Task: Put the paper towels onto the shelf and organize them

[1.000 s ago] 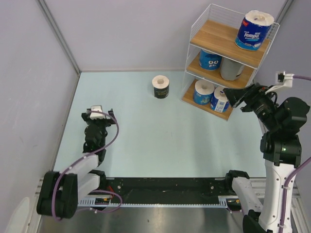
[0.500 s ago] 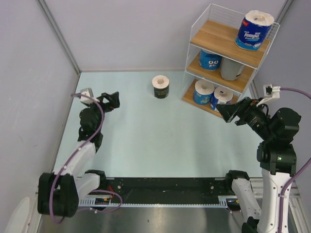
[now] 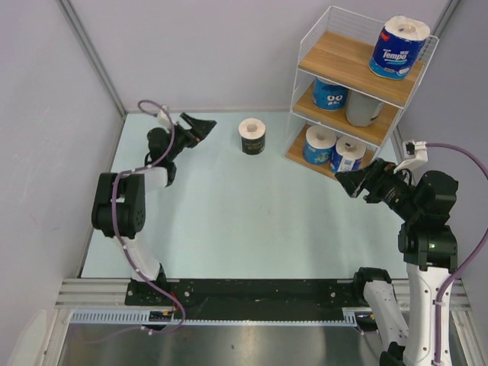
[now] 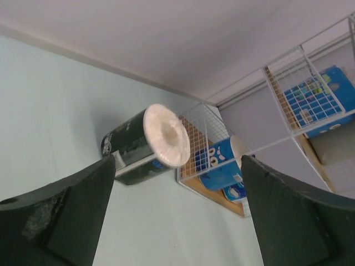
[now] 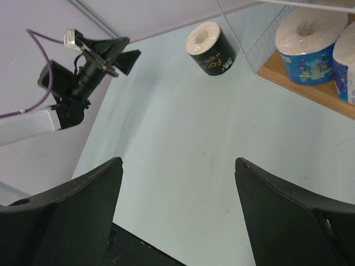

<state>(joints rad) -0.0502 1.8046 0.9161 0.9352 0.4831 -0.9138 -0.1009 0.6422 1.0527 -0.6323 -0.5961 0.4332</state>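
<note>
The black paper towel roll [image 3: 252, 136] stands on the table left of the shelf [image 3: 341, 50]. It also shows in the left wrist view [image 4: 145, 145] and the right wrist view [image 5: 211, 47]. On the shelf a blue roll [image 3: 398, 47] stands on the top board, a blue roll [image 3: 330, 93] and the grey roll [image 3: 363, 108] on the middle board, and two blue rolls [image 3: 319, 145] [image 3: 347, 156] on the bottom board. My left gripper [image 3: 200, 126] is open and empty, left of the black roll. My right gripper [image 3: 347, 183] is open and empty, in front of the shelf's bottom board.
Grey walls [image 3: 46, 114] close in the left and back of the pale table. The shelf fills the back right corner. The left arm [image 5: 61, 105] stretches along the table's left side. A black rail [image 3: 252, 301] runs along the near edge.
My left arm has swung from the left middle of the table out to the back, toward the black roll. My right gripper has drawn back and down from the shelf's bottom board.
</note>
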